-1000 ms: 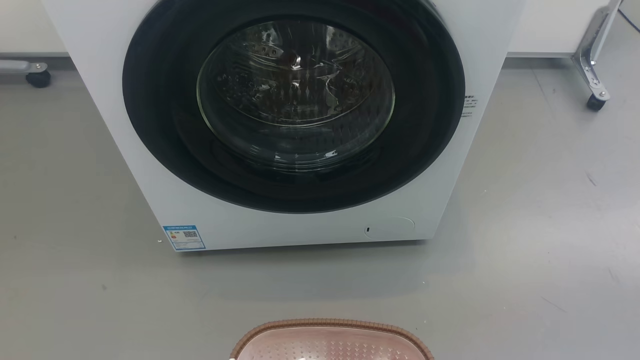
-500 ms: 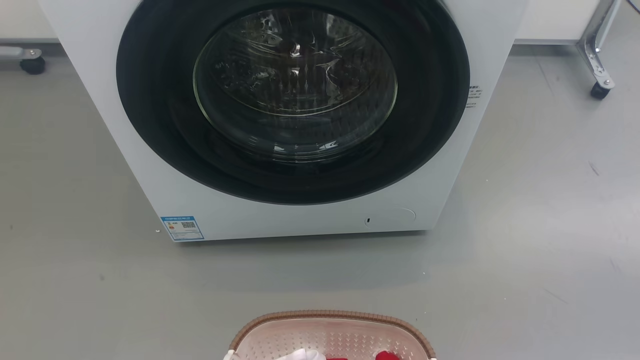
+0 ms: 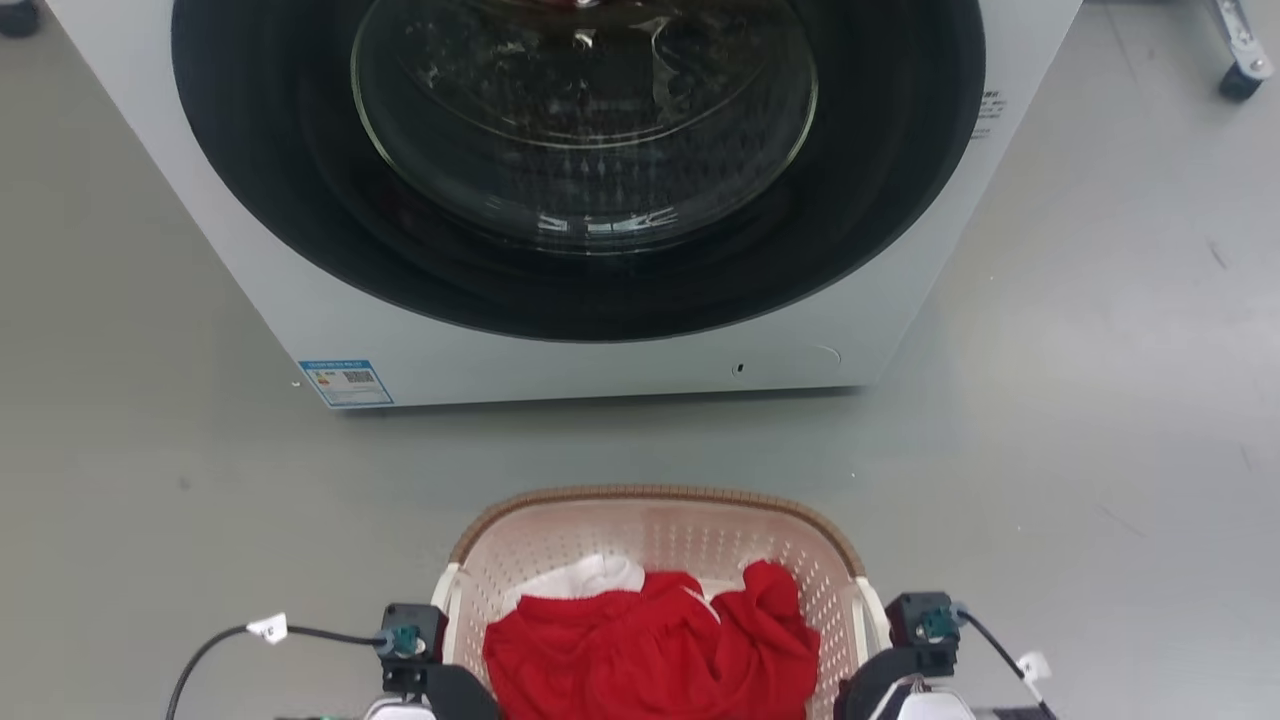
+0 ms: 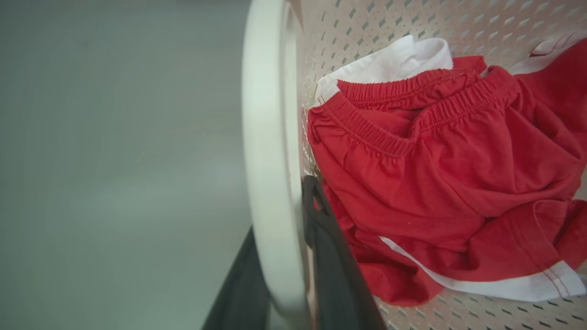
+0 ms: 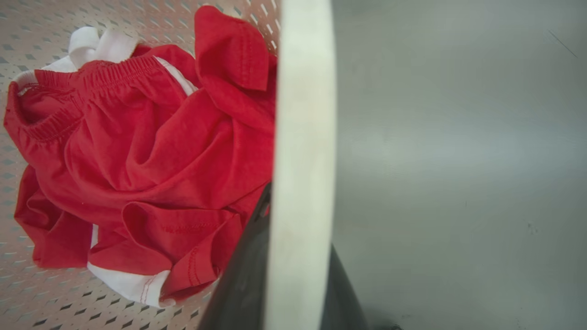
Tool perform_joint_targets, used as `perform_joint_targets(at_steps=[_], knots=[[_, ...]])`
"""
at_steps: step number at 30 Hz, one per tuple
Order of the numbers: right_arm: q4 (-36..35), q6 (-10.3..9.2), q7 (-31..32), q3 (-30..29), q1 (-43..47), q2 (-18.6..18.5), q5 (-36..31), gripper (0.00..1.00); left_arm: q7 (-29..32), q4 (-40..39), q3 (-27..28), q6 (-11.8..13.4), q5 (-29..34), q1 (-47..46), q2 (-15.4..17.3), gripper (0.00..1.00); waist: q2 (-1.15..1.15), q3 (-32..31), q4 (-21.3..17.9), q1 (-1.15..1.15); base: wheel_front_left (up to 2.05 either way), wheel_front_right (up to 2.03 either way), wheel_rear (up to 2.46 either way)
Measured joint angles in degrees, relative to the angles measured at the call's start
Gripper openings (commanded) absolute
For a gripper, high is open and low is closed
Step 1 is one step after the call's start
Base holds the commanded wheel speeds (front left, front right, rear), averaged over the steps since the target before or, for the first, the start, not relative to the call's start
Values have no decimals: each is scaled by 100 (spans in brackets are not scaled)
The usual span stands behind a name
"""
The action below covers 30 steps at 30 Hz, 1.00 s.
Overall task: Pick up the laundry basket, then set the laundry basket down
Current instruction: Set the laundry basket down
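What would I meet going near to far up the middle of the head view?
From near: red shorts → white cloth → laundry basket far rim → grey floor → washing machine front panel → its dark round door.

A white washer [image 3: 620, 375] stands on the grey floor [image 3: 1100, 450], with a round dark glass door [image 3: 580, 120] and a blue label [image 3: 345, 383] at its lower left corner. A caster [image 3: 1240, 82] sits far right. Red shorts [image 3: 650, 650] with white trim lie crumpled over a white cloth [image 3: 585, 575].
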Motion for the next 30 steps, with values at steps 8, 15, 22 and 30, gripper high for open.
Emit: perform_joint_targets(at_steps=[8,15,22,30], knots=[[135,1,-63,-96,-813,1,-40,0,-69,-22,111,3,0,-682,34,0,0,531,-13,1,0,0,0],[378,4,-141,-131,-1509,23,-162,0,-120,-48,185,4,2,-1259,41,0,0,1102,-26,1,0,0,0],[487,10,-208,-133,-2039,35,-277,0,-167,-49,235,4,20,-1798,86,0,1,1692,-20,1,0,0,0],[477,9,-303,-132,-2535,21,-326,0,-225,-51,271,22,74,-2314,127,0,1,2373,13,1,0,0,0]])
